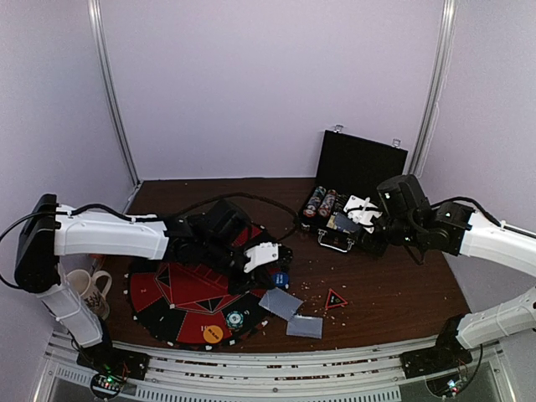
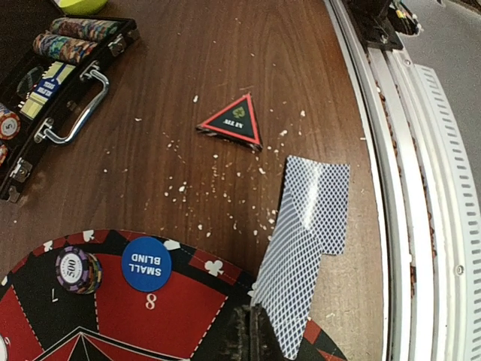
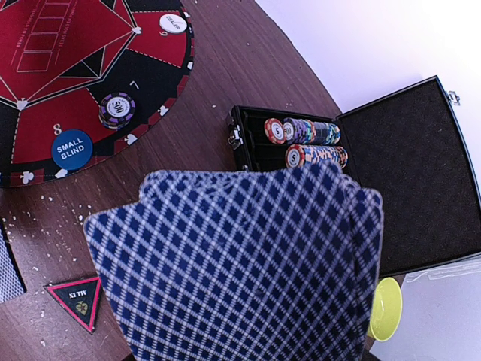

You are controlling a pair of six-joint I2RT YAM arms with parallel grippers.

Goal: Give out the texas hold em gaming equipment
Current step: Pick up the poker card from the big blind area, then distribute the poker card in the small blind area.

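Dealing looks to be the step in hand. The right gripper (image 1: 358, 216) hangs over the open black chip case (image 3: 421, 173) at the far right of the tabletop (image 2: 225, 60). It grasps a spread of fanned playing cards (image 3: 240, 263), backs toward its wrist camera. The cards fill that view and hide the fingers, so the clench is judged from the cards being carried, not seen.

The left gripper (image 2: 246, 338) reaches over the near-right rim of the round poker mat (image 3: 68, 75). Only its dark tips show, drawn almost together. A blue-backed card (image 2: 289, 293) lies just beside them, overlapping the mat's edge, and a second card (image 2: 319, 203) overlaps it on the bare wood. I cannot tell whether the tips pinch the first card or merely sit next to it.

Already on the mat are the blue SMALL BLIND disc (image 2: 146, 263) at seat 8, a striped chip stack (image 2: 77, 269) at seat 7, a white disc (image 3: 173, 22) farther round, and an orange disc (image 1: 213, 334) at the near edge. The triangular ALL IN marker (image 2: 234, 122) lies off the mat to the right, and more chips fill the case.

The next move probably calls for the left gripper to let go cleanly if it holds the card, lift clear, and meet the right arm's fan to take one card without dragging its neighbours.
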